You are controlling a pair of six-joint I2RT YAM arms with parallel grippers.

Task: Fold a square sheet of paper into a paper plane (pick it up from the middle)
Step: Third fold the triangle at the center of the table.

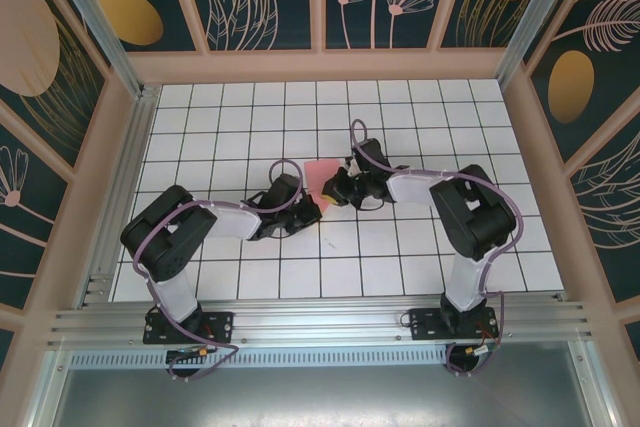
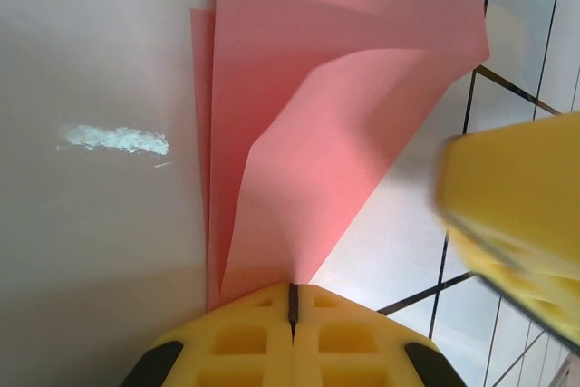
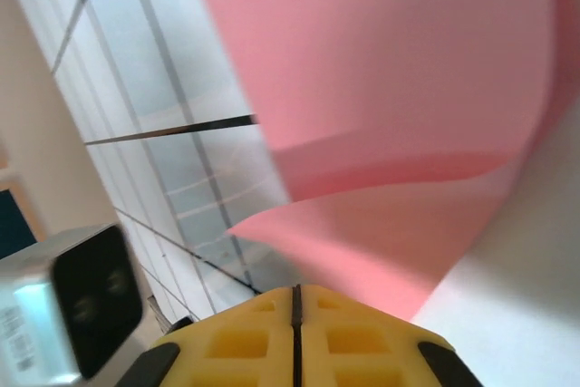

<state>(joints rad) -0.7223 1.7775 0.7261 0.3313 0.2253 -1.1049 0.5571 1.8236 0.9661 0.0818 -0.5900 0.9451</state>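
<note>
left arm [image 1: 225, 219] stretched low toward centre | left jaws pinched shut on square sheet of paper [image 1: 322, 173] | right arm [image 1: 415, 187] bent inward | right jaws nearly shut, empty, just above same sheet | sheet creased, between them at mid-counter [image 1: 400, 247]

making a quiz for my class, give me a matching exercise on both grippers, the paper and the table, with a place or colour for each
1 left gripper
2 right gripper
3 square sheet of paper
4 table

a white tiles, dark lines
b nearly shut, empty, over the sheet's right side, seen from above
c salmon pink, folded in layers
d shut on the sheet's left side, seen from above

Pairs: 1-d, 2-b, 3-c, 4-a
</note>
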